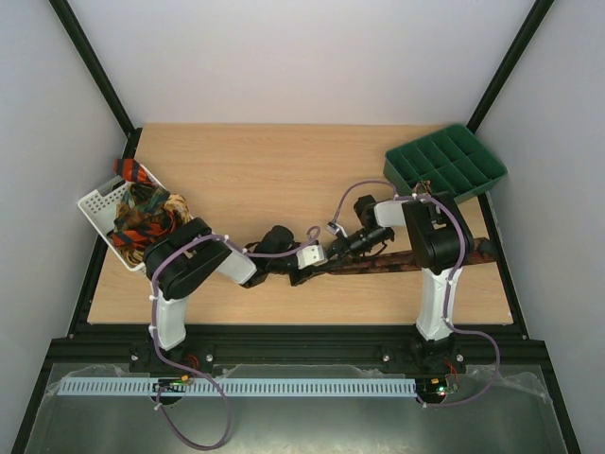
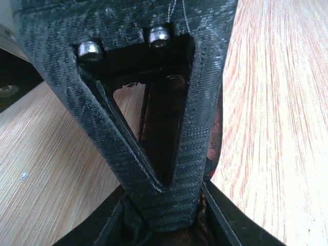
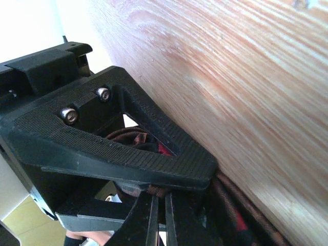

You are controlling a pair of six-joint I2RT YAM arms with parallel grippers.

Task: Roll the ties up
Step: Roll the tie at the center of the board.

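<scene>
So your dark brown tie (image 1: 392, 264) is lying flat on the worktop (image 1: 284, 170), stretched out roughly left to right along the near side. Its right end pokes out past the right arm, and its left end sits where the two arms meet.

Your right end effector (image 1: 352, 246) is reaching left across the tie and its jaws are closed right down. In the right wrist view you can see brown fabric with red specks (image 3: 137, 138) bunched between the fingers, so it's pinching the tie.

Your left end effector (image 1: 304, 274) is down at the tie's left end, close to the right one. The left wrist view is mostly one finger filling the frame, with a strip of the tie (image 2: 214, 138) showing beside it. I honestly can't tell from that whether the jaws are wide, narrow or gripping anything.

Further out, the other ties (image 1: 146, 222) are heaped in the white basket (image 1: 95, 203) at the left edge, orange-and-black ones mixed with tan. The green tray (image 1: 444, 165) sits at the far right corner, well apart from the brown tie.
</scene>
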